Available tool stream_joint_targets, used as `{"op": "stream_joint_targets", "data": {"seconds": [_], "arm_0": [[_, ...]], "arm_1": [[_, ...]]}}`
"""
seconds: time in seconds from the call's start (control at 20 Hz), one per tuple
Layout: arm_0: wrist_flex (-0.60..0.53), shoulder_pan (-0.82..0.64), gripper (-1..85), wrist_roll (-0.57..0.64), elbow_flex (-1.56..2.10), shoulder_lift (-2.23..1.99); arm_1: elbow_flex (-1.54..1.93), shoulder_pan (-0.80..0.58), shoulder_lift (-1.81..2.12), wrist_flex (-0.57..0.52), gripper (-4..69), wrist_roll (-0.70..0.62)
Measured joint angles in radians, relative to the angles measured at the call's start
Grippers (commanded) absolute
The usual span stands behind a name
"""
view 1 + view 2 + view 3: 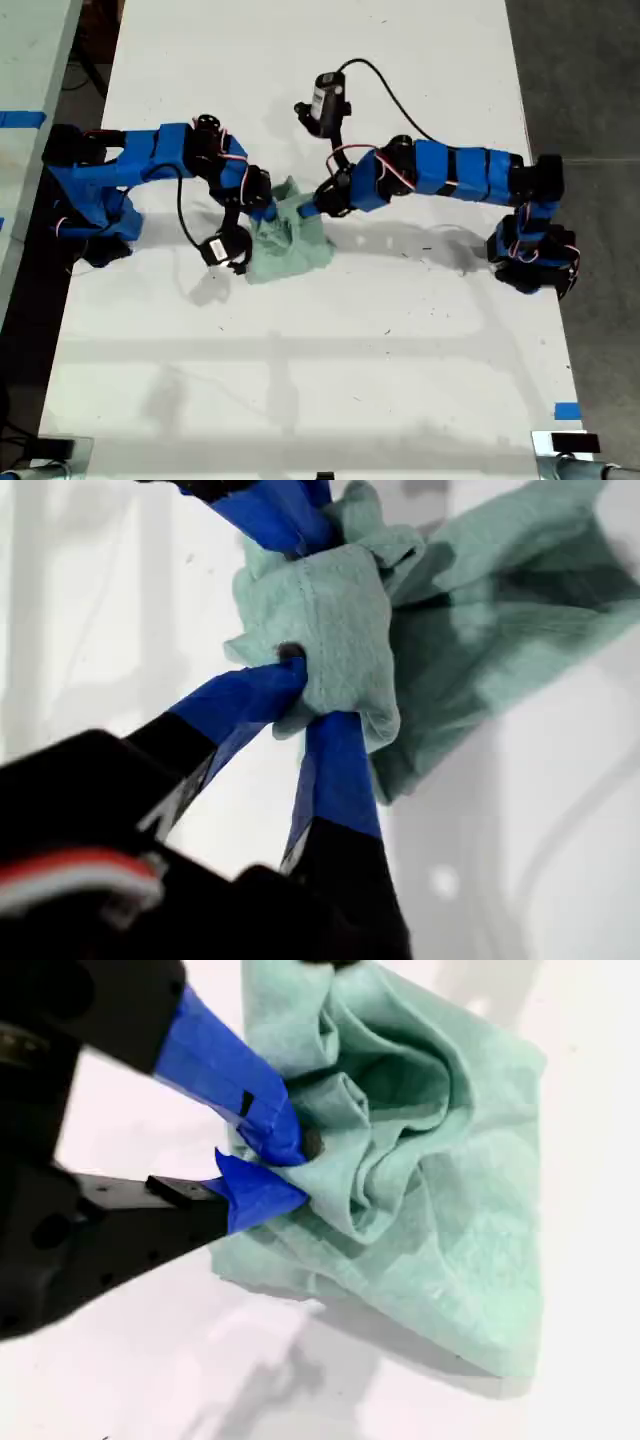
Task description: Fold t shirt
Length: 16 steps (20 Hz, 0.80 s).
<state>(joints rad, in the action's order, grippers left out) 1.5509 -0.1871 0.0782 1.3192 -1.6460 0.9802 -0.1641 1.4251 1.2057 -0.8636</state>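
Both tools, my first gripper (305, 695) and my second gripper (275, 1165), pinch the bunched t shirt (290, 238).

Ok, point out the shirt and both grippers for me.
shirt (295, 245): exterior view, on its bunched middle.
my first gripper (305, 695): first wrist view, between the fingers pinching cloth.
my second gripper (280, 1170): second wrist view, between the fingers pinching cloth.

We cannot see the part of the t shirt (290, 240) pinched inside the two grippers' jaws.
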Motion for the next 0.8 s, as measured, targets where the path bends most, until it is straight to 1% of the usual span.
{"op": "stream_joint_targets", "data": {"seconds": [0.05,0.1,0.2,0.3,0.35,0.5,0.6,0.7,0.75,0.8], "arm_0": [[0.005,-0.052,12.5,0.031,0.018,-0.005],[0.011,-0.097,16.2,0.055,0.04,-0.005],[0.021,-0.181,20.6,0.11,0.092,-0.003],[0.021,-0.258,21.1,0.15,0.143,0.017],[0.021,-0.287,20.3,0.167,0.146,0.02],[0.021,-0.347,17.4,0.216,0.146,0.015],[0.031,-0.383,16.1,0.236,0.146,-0.028],[0.034,-0.411,13.7,0.249,0.146,-0.104],[0.034,-0.423,12.0,0.249,0.153,-0.158],[0.035,-0.434,8.4,0.249,0.161,-0.225]], "arm_1": [[0.029,-0.04,0.0,-0.023,8.4,-0.005],[0.057,-0.072,0.0,-0.044,14.9,-0.008],[0.089,-0.118,-0.002,-0.083,22.8,-0.025],[0.091,-0.152,0.0,-0.091,30.2,-0.038],[0.091,-0.167,0.0,-0.091,31.5,-0.043],[0.091,-0.222,0.038,-0.057,33.3,-0.058],[0.094,-0.264,0.081,-0.015,32.2,-0.074],[0.141,-0.295,0.144,0.035,28.8,-0.08],[0.178,-0.302,0.193,0.057,25.5,-0.08],[0.227,-0.304,0.255,0.077,22.5,-0.071]]}}
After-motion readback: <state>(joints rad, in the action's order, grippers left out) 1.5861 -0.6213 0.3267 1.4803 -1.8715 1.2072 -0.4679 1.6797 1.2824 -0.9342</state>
